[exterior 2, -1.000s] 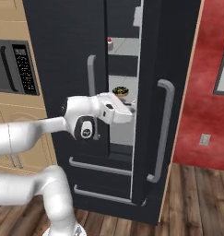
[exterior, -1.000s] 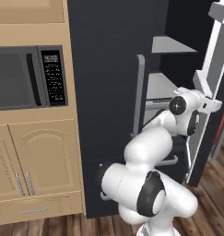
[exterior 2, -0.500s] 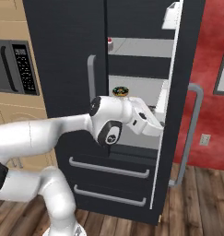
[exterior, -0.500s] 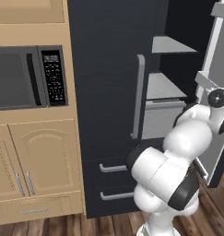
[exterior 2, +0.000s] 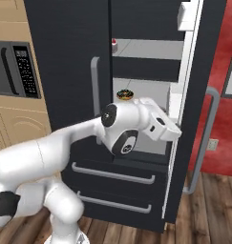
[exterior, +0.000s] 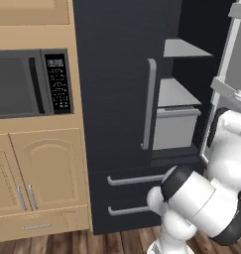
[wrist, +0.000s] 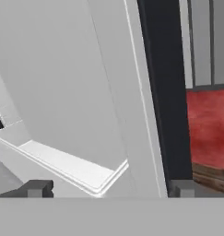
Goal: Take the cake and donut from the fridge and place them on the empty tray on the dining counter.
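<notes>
The black fridge (exterior 2: 65,57) has its left door shut and its right door (exterior 2: 194,119) swung wide open. On the upper shelf sits the cake (exterior 2: 114,45), a tiny white piece with a red dot. The donut (exterior 2: 125,95) rests one shelf lower, near the front edge. My gripper (exterior 2: 171,132) hangs below and to the right of the donut, close to the open door's inner side. In the hand view the gripper (wrist: 109,189) is open, its fingertips (wrist: 37,188) far apart with nothing between them, facing the door's white lining. The tray and the dining counter are out of view.
The fridge's (exterior: 117,99) shut left door carries a long grey bar handle (exterior: 150,104). A grey drawer (exterior: 174,129) sits under the shelves, with two bottom drawers below. A microwave (exterior: 28,82) in tan cabinets stands on the left. A red wall (exterior 2: 227,105) lies to the right of the open door.
The right fridge door has swung from partly open to wide open, showing more of the shelves. My hand moved right along with it, and the jaws spread a little wider.
</notes>
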Controlling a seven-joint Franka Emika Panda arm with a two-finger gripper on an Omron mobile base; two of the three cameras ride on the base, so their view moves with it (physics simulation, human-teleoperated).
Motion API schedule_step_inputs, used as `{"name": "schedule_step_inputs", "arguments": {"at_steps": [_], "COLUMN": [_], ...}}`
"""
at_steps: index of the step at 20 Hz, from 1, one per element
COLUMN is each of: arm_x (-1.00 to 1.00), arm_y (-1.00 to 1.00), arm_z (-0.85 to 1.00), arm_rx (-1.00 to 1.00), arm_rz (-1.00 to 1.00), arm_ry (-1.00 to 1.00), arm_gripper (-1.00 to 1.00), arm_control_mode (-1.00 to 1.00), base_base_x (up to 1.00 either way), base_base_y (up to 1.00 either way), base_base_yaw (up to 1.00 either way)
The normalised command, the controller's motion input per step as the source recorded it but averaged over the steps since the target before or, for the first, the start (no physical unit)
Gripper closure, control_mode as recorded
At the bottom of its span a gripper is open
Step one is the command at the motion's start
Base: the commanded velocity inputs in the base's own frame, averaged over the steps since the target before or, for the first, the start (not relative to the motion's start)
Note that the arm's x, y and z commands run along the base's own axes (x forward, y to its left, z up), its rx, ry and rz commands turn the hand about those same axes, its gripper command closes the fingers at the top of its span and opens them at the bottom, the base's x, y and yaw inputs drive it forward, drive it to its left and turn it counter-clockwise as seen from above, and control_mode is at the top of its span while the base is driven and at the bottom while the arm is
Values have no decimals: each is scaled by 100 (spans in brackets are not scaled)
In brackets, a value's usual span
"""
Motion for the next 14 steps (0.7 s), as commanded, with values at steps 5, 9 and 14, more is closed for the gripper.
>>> {"name": "schedule_step_inputs", "arguments": {"at_steps": [5, 9, 14], "arm_x": [-97, -99, -60], "arm_y": [1, 31, 89], "arm_z": [92, 100, 72], "arm_rx": [-1, 10, 22], "arm_rz": [14, 15, 24], "arm_ry": [-5, 31, 28], "arm_gripper": [-100, -100, -100], "arm_control_mode": [-100, -100, -100], "base_base_x": [0, 0, 0], "base_base_y": [0, 0, 0], "base_base_yaw": [0, 0, 0]}}
